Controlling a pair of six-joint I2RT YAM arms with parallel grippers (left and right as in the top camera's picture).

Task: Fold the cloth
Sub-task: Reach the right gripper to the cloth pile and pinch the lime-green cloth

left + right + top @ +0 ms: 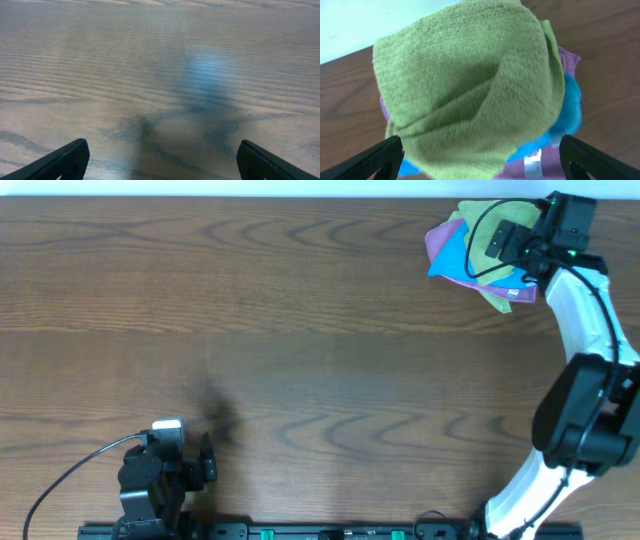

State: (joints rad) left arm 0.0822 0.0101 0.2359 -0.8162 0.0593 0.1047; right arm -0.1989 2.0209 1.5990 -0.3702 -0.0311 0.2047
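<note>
Pick-up step: your right claw (pixel 480 157) hangs spread over the cloth (pixel 465 85); lower and pinch only that top layer; left claw (pixel 162 157) idles spread

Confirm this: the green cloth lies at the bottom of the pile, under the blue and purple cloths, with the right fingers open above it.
Wrong. The green cloth lies on top, over the blue cloth and purple cloth, as the right wrist view shows. The right fingers are open above it.
</note>
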